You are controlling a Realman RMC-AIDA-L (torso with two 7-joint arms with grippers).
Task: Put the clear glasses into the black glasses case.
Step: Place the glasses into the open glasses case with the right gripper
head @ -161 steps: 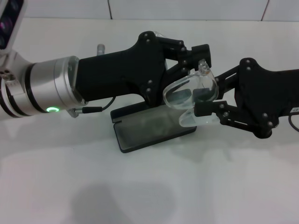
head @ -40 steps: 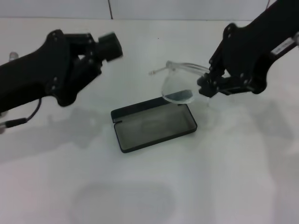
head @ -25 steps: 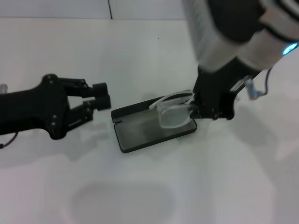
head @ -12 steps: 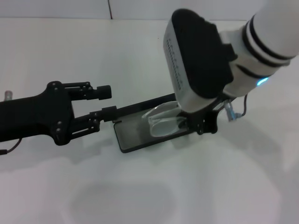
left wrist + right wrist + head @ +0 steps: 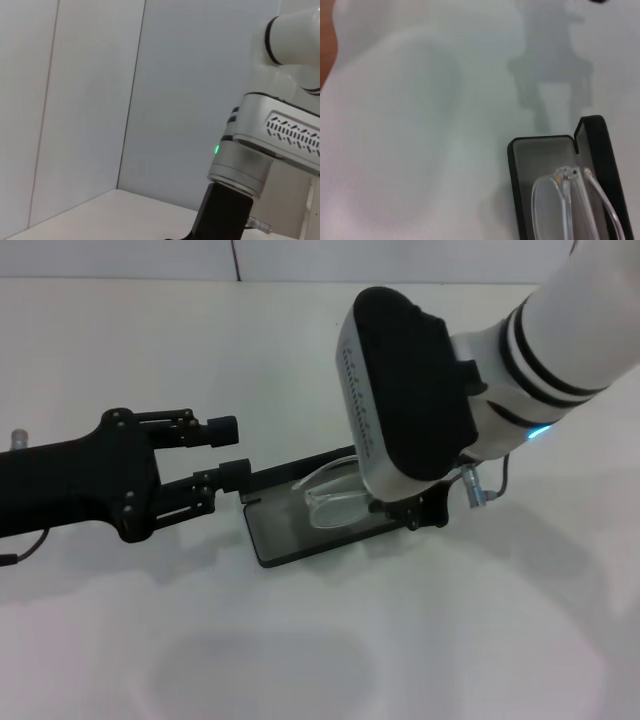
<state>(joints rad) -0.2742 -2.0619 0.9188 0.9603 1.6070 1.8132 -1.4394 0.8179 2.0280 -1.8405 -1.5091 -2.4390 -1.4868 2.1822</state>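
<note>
Right gripper [image 5: 405, 512] down at the case's [image 5: 268, 548] right end, mostly hidden under its own wrist; grip on the glasses [image 5: 335, 502] cannot be told. Glasses low over the grey lining, partly inside, case open on the table [image 5: 300, 640]. Left gripper [image 5: 225, 448] spread, beside the case's left end, well above the table.
</note>
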